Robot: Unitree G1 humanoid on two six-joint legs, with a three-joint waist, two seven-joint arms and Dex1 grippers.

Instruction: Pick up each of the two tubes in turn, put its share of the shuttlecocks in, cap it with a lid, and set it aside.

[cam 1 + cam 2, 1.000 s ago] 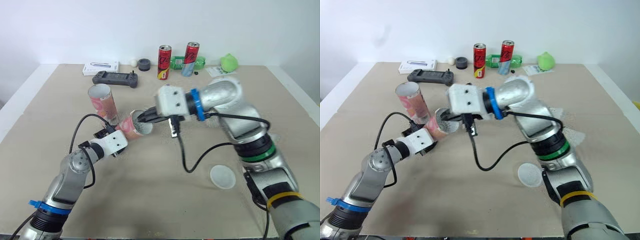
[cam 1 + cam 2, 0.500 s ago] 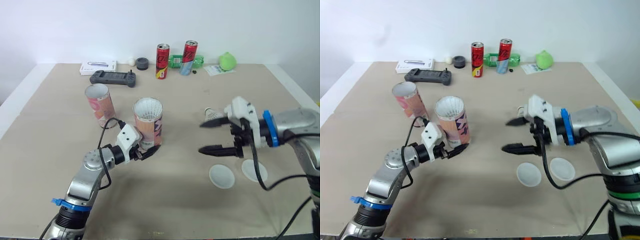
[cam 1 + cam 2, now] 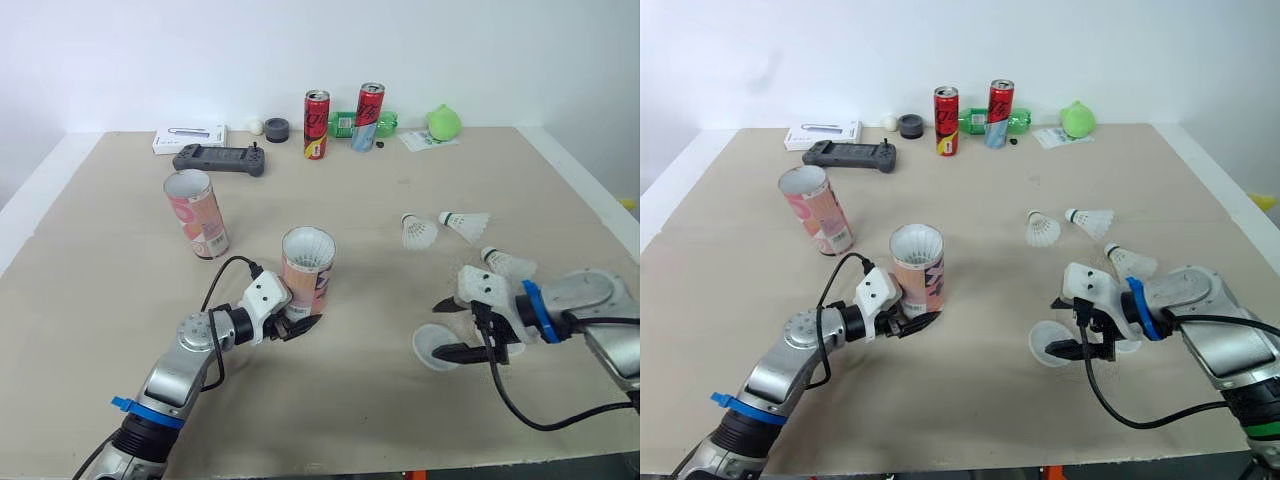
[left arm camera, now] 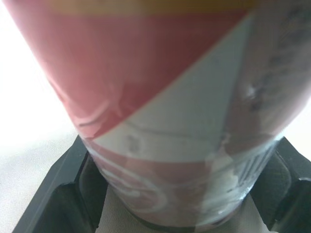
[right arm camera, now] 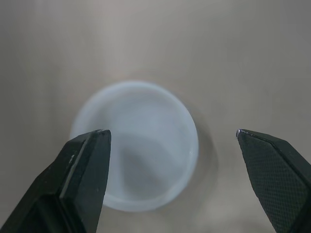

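Observation:
My left gripper [image 3: 300,314] is shut on the lower part of a pink-and-white tube [image 3: 307,278], which stands upright with white feathers showing in its mouth. In the left wrist view the tube [image 4: 160,97] sits between both fingers. A second, open tube [image 3: 197,213] stands apart to the far left. A white lid [image 3: 432,352] lies on the table at the right. My right gripper [image 3: 440,329] is open just over that lid [image 5: 135,145], one finger on each side. Three loose shuttlecocks [image 3: 418,232] lie beyond it.
Along the far edge stand two red cans [image 3: 316,111], a green bottle [image 3: 345,124], a black game controller [image 3: 219,158], a white box [image 3: 188,139] and a green object [image 3: 443,122]. The table's right edge [image 3: 590,190] runs close to my right arm.
My right gripper left the tube's mouth, opened, and swung right and down over the lid. My left gripper turned the tilted tube upright and lowered it. The camera has also shifted.

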